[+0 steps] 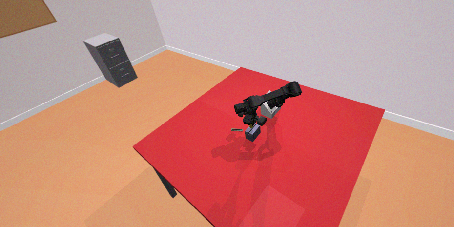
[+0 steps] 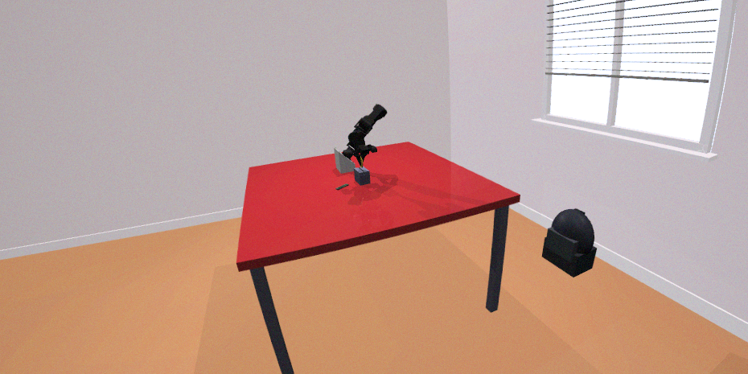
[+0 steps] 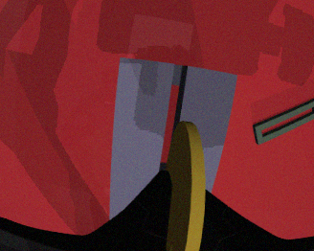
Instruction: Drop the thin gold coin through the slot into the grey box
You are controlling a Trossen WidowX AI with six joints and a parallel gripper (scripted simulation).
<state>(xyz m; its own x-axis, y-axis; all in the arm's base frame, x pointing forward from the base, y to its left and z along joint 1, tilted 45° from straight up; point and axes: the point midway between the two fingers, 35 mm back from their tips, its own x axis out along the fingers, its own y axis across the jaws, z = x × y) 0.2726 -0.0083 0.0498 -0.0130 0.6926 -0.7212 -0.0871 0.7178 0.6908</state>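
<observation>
My gripper (image 1: 251,124) (image 2: 361,162) (image 3: 169,180) is shut on the gold coin (image 3: 197,177) (image 1: 251,126). The coin stands on edge between the fingertips, above the near part of the grey box (image 1: 252,134) (image 2: 362,177) (image 3: 134,144). In the wrist view the dark slot (image 3: 181,96) runs up the lid, and the coin's far end appears beside it, slightly to its right; the fingers and coin hide the lid's near part. I cannot tell whether the coin touches the lid. The green holder (image 1: 236,129) (image 2: 342,187) (image 3: 259,135) is empty, right of the box in the wrist view.
The pale angular block (image 1: 270,113) (image 2: 343,162) stands on the red table (image 1: 196,136) (image 2: 293,219) behind the box, by the arm's lower part. The arm's shadows fall across the table and partly over the lid. A filing cabinet (image 1: 114,63) stands away from the table.
</observation>
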